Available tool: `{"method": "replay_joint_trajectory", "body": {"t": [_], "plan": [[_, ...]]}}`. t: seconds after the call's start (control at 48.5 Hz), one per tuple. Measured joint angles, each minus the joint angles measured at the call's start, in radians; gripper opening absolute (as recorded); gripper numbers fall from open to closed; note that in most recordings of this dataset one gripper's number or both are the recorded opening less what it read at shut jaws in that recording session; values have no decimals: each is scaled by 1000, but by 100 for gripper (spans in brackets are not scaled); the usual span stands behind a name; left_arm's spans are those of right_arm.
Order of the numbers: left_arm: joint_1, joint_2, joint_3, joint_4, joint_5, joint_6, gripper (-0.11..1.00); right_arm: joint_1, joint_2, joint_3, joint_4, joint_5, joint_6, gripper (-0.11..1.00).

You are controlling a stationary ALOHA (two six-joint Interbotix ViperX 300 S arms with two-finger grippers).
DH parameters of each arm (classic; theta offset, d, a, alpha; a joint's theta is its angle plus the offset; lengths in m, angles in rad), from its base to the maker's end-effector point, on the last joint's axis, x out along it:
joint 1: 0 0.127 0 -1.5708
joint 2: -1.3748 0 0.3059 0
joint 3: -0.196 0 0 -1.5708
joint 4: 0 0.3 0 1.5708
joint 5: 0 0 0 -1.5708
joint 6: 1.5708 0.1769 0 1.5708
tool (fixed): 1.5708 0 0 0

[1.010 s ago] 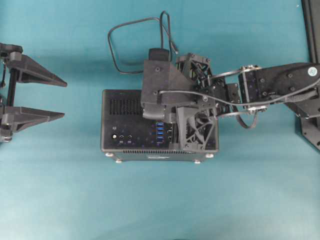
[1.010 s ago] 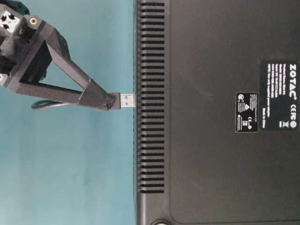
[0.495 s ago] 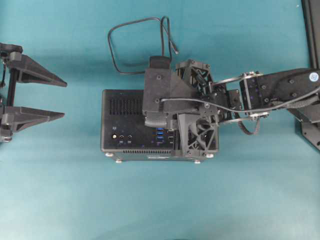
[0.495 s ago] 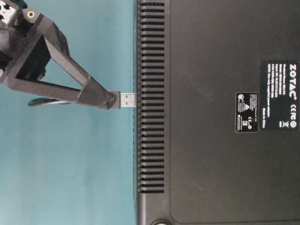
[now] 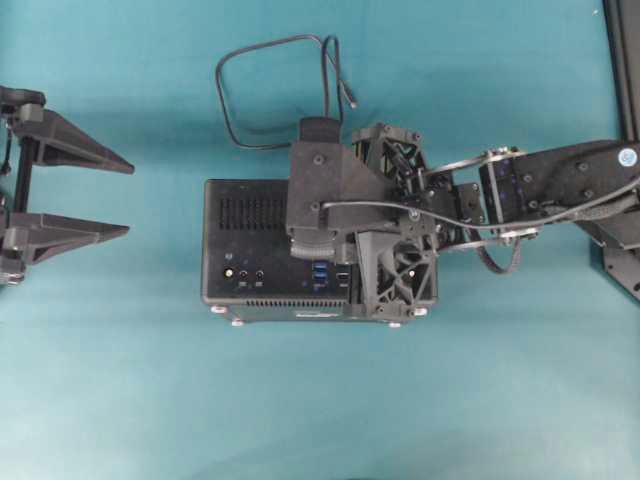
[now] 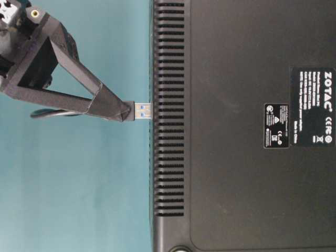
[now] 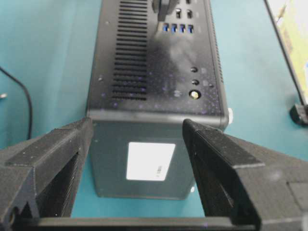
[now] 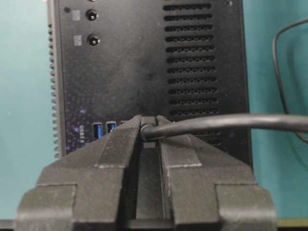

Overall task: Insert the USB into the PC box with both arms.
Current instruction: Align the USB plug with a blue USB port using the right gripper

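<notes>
My right gripper (image 6: 127, 112) is clenched on the plug of the USB (image 6: 143, 111); in the table-level view I see the silver and blue tip sticking out from the two fingertips, just beside the slotted edge of the PC box (image 6: 236, 126), and I cannot tell if it touches. In the right wrist view the two fingers (image 8: 122, 147) press together around the plug and the cable leaves to the right side. From above, the right arm (image 5: 540, 185) and its wrist cover most of the right half of the PC box, so I see only a few of the blue ports (image 5: 320, 270) there; in the left wrist view I count four of them in one row. One USB cable makes a loop (image 5: 270, 90) on the teal table (image 5: 320, 400) behind the box. My left gripper (image 5: 120, 195) is released, its two fingers are wide apart, and it stays well apart from the box on the left. The left wrist view shows one white label (image 7: 150, 161) on the near side of the box, between the two fingers.
</notes>
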Motion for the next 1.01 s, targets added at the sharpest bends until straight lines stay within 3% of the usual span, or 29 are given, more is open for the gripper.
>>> {"method": "replay_joint_trajectory", "body": {"t": [1.01], "plan": [[0, 5, 0, 0, 0, -2, 78, 11, 8, 5, 6, 0, 0, 10]]}}
